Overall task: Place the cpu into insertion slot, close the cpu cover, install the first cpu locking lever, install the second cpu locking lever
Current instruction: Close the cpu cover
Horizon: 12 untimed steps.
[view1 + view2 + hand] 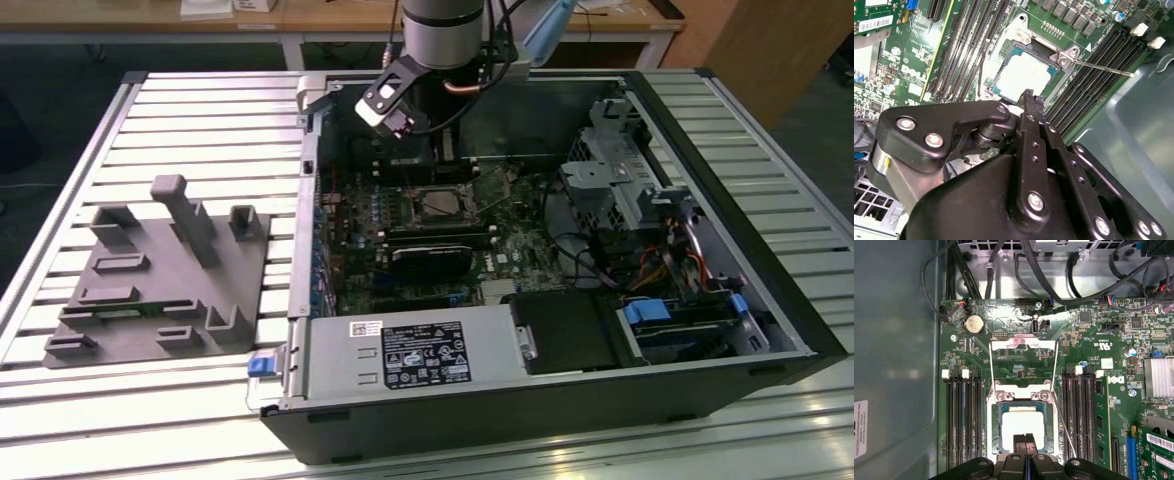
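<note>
Cpu [1023,424] pale silvery square, flat in insertion slot [998,412].

Silvery-tan square cpu [1023,425]: one edge hidden behind the tip of the black tool [1025,441] in both wrist views.
Dark square insertion slot with silvery rim [996,426]: same side covered.
Thin silvery wire lever [1064,432]: one end lost behind the tool.
Tool body: cut by the picture edge.
Grey robot arm [447,30]: cut by the exterior view's upper edge.
Insertion slot contents, exterior view: too small to tell.
</note>
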Tool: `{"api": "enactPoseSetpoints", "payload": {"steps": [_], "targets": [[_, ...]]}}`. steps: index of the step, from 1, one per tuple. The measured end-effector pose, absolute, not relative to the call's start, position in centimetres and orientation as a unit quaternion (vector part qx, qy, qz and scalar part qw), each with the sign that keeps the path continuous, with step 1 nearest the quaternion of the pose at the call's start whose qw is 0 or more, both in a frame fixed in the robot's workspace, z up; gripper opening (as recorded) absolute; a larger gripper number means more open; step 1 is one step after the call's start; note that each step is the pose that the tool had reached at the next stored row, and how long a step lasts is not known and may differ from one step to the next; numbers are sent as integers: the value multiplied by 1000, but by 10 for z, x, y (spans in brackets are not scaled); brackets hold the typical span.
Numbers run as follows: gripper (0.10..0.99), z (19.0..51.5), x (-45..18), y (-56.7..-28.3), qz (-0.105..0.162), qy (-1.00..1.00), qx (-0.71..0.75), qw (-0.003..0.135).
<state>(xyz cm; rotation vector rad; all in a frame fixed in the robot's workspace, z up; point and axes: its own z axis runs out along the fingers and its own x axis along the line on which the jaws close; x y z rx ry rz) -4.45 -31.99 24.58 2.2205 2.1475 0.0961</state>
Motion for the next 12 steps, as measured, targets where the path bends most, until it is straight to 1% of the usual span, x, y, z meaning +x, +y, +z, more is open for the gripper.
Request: {"api": "enactPoseSetpoints", "payload": {"steps": [12], "targets": [[106, 247, -44, -320, 31, 695, 718, 26]]}}
